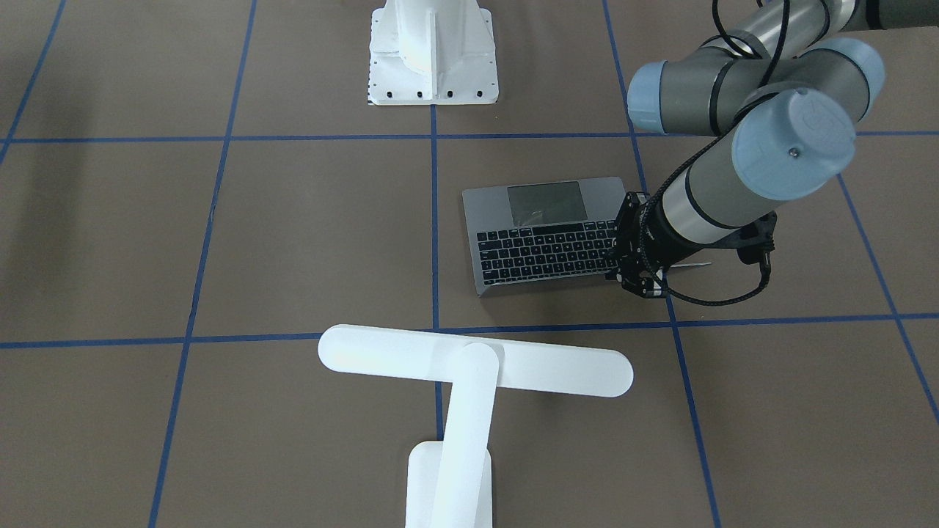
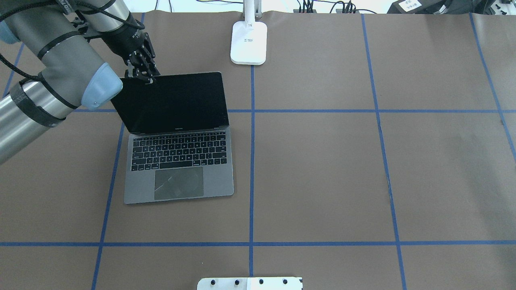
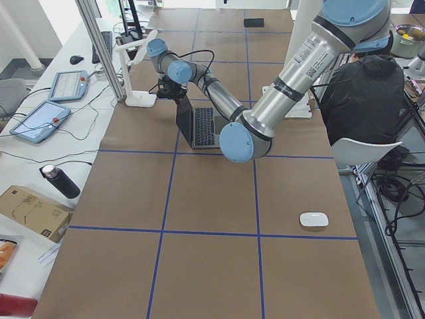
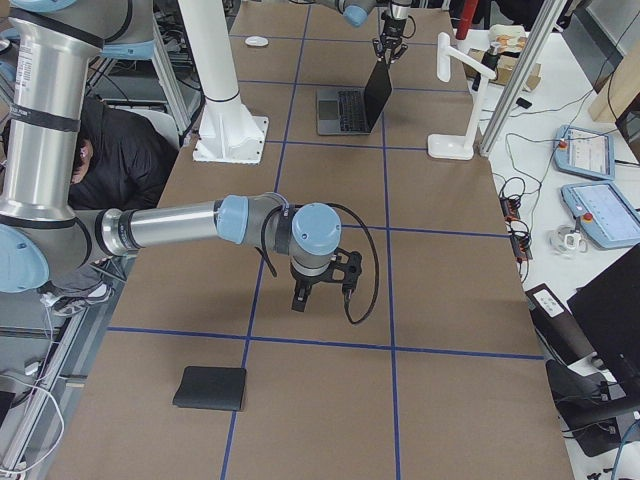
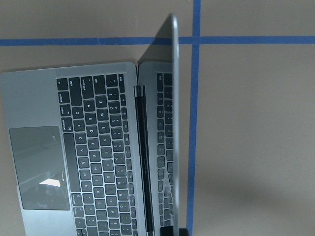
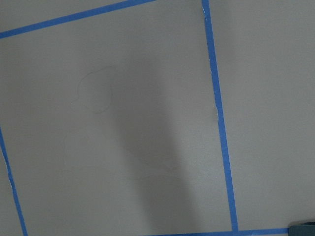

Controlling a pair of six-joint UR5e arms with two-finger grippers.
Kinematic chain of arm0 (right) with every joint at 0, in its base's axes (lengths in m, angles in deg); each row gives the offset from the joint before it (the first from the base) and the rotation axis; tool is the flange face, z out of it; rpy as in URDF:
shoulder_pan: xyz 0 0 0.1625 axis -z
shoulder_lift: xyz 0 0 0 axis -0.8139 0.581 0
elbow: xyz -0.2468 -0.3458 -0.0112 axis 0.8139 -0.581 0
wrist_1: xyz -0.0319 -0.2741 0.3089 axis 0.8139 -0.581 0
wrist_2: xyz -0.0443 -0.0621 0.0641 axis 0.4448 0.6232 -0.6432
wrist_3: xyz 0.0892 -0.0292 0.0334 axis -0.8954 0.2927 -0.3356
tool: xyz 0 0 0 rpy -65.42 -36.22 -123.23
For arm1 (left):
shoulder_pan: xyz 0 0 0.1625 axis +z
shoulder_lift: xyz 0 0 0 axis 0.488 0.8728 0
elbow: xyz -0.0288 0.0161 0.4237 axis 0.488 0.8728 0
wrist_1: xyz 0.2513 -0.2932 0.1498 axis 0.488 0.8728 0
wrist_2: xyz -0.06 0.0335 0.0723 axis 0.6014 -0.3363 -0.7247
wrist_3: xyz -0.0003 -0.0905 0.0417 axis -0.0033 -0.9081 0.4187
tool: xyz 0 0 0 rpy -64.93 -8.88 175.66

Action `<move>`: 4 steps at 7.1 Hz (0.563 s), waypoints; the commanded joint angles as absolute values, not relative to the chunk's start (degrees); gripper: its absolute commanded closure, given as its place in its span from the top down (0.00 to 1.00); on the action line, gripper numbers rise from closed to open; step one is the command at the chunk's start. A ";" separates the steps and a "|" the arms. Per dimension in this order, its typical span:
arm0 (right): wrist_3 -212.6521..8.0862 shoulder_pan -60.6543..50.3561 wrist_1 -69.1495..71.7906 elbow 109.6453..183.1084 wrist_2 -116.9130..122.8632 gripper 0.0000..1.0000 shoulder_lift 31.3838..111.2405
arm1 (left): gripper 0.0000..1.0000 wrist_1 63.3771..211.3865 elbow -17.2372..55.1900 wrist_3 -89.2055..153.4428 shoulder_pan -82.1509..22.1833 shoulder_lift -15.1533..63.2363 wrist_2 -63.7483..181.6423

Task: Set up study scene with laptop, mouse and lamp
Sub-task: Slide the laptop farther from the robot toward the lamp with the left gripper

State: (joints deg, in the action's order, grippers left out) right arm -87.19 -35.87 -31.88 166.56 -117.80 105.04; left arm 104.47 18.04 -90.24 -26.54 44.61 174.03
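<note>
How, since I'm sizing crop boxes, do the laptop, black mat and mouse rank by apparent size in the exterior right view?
1. laptop, slightly ahead.
2. black mat, nearly as large, but nearest the camera, so this order is unsure.
3. mouse, clearly smallest, far down the table.

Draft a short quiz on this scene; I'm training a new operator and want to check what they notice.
1. True or false: the slim dark-grey metal laptop is closed.
2. Where does the left hand grip it? A: trackpad. B: a top corner of the lid. C: hinge.
3. How many hands touch the laptop?
Key: 1 false; 2 B; 3 one.
</note>
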 commanded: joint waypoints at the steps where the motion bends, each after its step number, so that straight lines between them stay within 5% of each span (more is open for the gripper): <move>1: -87.19 -35.87 -31.88 166.23 -117.79 1.00 105.04 | 1.00 104.42 18.44 -90.17 -26.42 44.87 174.08; 4: -87.19 -35.87 -31.88 166.41 -117.88 1.00 104.78 | 1.00 104.25 23.09 -89.21 -27.73 44.35 173.73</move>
State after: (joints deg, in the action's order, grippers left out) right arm -87.19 -35.87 -31.88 166.31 -117.85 104.91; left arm 104.31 21.02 -89.65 -26.82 44.63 173.86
